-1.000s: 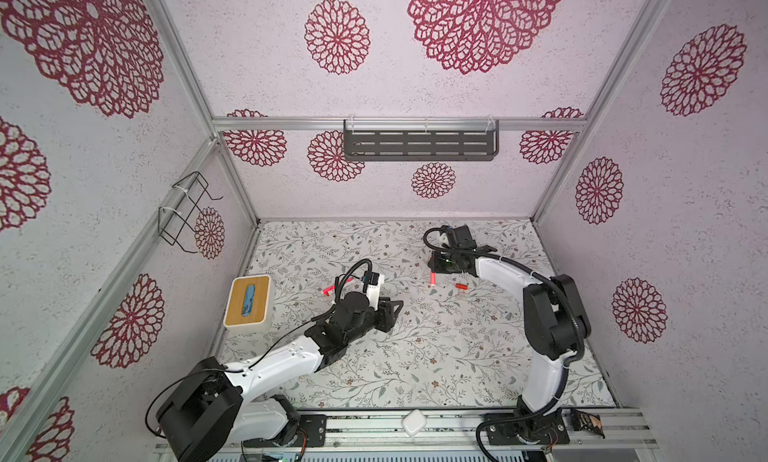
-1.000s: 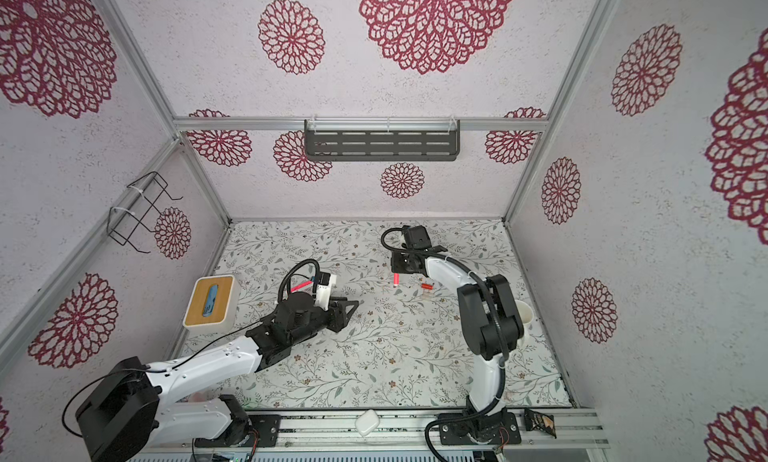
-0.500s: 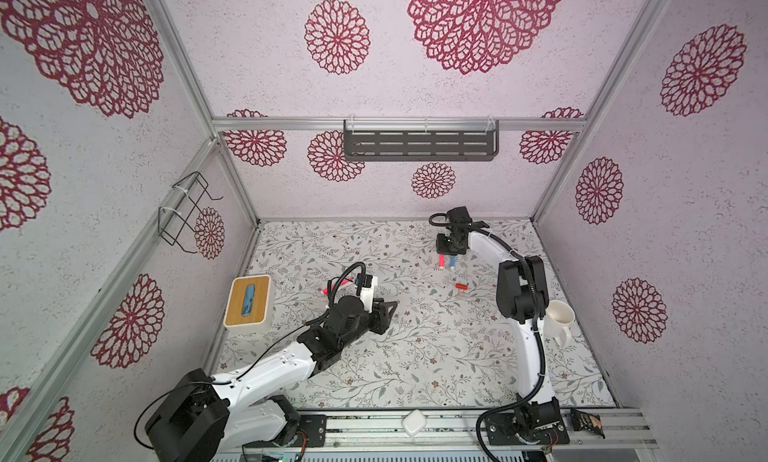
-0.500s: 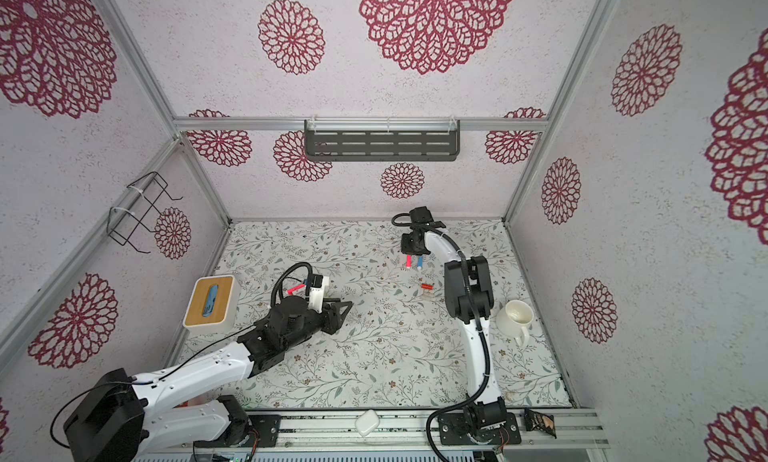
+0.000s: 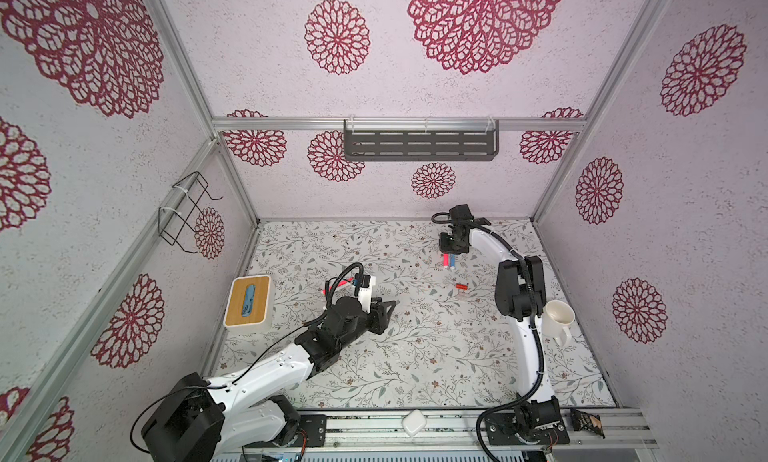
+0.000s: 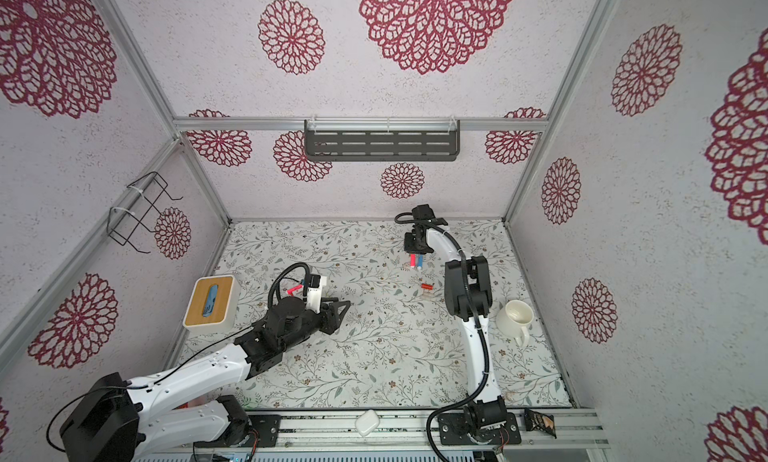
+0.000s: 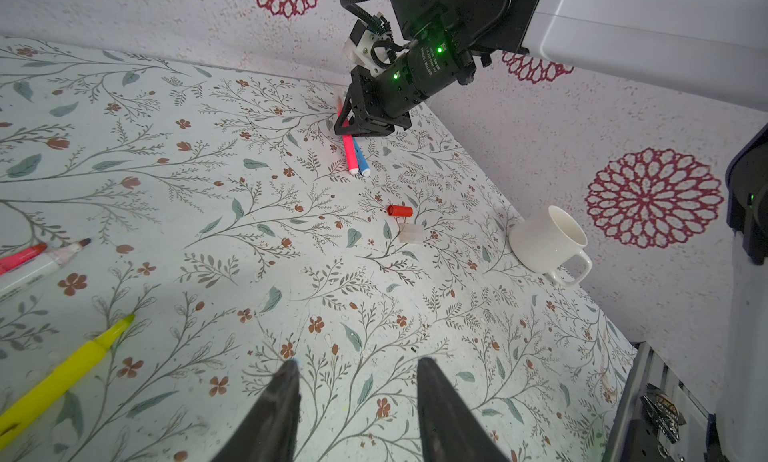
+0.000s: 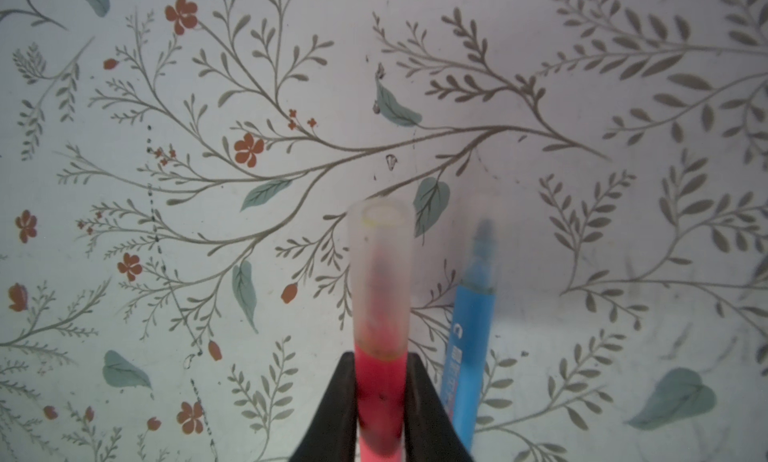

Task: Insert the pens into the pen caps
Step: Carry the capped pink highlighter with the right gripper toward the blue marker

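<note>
Lying within right pincer (image 8: 381,359): pink pen (image 8: 380,314)

Pale walls (image 5: 249,65), crimson rosettes (image 5: 337,36); dark slotted shelf (image 5: 419,146) at back; wire rack (image 5: 183,213); floral floor (image 5: 415,356).

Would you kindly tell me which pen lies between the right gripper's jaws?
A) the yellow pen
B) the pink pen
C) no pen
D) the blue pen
B: the right gripper has its jaws on either side of the pink pen, with the blue pen beside them.

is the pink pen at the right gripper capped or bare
Capped: a clear cap covers the tip of the pink pen in the right wrist view.
</note>
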`<action>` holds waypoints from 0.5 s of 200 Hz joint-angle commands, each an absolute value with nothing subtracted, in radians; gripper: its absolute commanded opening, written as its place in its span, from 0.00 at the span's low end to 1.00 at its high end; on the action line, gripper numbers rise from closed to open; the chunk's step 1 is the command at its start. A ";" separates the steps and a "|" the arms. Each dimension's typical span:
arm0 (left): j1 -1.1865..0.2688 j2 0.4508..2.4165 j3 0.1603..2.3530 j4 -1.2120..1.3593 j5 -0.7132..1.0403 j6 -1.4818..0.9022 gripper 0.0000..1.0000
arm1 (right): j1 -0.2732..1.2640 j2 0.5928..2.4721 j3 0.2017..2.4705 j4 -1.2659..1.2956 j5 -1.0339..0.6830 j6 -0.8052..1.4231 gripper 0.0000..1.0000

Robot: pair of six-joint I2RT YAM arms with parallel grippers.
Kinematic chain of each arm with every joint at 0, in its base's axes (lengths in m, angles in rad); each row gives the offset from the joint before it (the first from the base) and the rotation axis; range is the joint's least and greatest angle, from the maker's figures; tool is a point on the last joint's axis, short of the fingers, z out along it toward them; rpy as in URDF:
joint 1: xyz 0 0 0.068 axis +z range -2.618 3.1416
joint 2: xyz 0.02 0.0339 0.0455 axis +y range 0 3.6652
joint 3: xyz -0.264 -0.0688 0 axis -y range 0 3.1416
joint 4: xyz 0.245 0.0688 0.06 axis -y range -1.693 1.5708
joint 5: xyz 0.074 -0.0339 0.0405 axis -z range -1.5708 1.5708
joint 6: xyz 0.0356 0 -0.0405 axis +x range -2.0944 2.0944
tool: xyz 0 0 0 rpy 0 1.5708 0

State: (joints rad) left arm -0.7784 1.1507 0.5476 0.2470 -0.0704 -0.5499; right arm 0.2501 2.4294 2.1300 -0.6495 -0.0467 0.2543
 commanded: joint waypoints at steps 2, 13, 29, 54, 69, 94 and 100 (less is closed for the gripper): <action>-0.782 1.124 0.538 0.235 -0.088 -0.538 0.48 | 0.247 2.427 2.158 -0.674 -0.024 0.242 0.27; -0.781 1.118 0.537 0.233 -0.090 -0.538 0.48 | 0.247 2.422 2.157 -0.676 -0.020 0.242 0.28; -0.782 1.110 0.534 0.232 -0.092 -0.540 0.48 | 0.247 2.411 2.153 -0.677 -0.015 0.242 0.28; -0.782 1.107 0.533 0.229 -0.095 -0.543 0.48 | 0.254 2.378 2.121 -0.656 -0.012 0.237 0.29; -0.782 1.109 0.533 0.229 -0.092 -0.546 0.48 | 0.266 2.347 2.081 -0.621 -0.006 0.228 0.29; -0.781 1.111 0.532 0.229 -0.087 -0.554 0.48 | 0.289 2.326 2.060 -0.599 -0.013 0.213 0.30; -0.781 1.113 0.532 0.230 -0.085 -0.555 0.48 | 0.294 2.329 2.061 -0.599 -0.020 0.208 0.30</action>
State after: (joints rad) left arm -0.7784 1.1202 0.5426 0.2363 -0.0845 -0.5503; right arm 0.2665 2.4069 2.0621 -0.6212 -0.0269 0.2417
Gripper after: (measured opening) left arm 0.481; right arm 0.303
